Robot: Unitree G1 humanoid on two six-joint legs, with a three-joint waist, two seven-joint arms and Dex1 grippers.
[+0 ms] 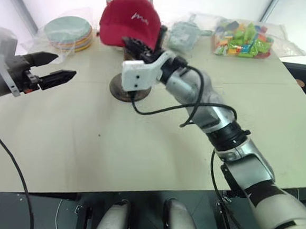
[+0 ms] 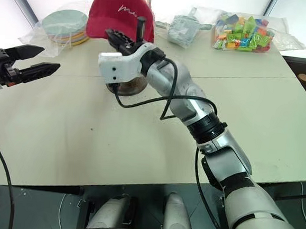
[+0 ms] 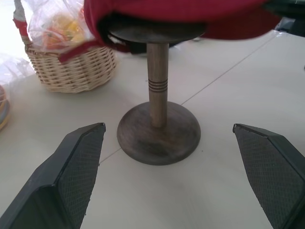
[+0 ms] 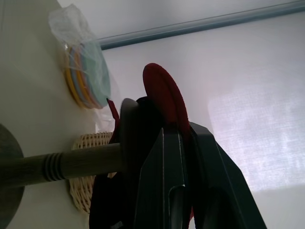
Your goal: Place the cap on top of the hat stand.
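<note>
Cap (image 1: 129, 20) over hat stand (image 3: 157, 125), dome hidden; right fingers (image 4: 190, 157) clamping cap, left fingers (image 3: 76, 167) apart.

— What's on the table (image 1: 61, 139)?

— Pale top, mostly bare toward the near edge. The hat stand (image 3: 158, 138) sits on its round base around the middle, set toward the far side.

— And along the far edge?

— A stack of coloured plates in clear wrap (image 1: 68, 33) by the far left corner, a wicker basket (image 3: 71, 67) behind the stand, a grey bundle in plastic (image 2: 183, 29), and a bag of bright blocks (image 1: 242, 39) toward the far right.
</note>
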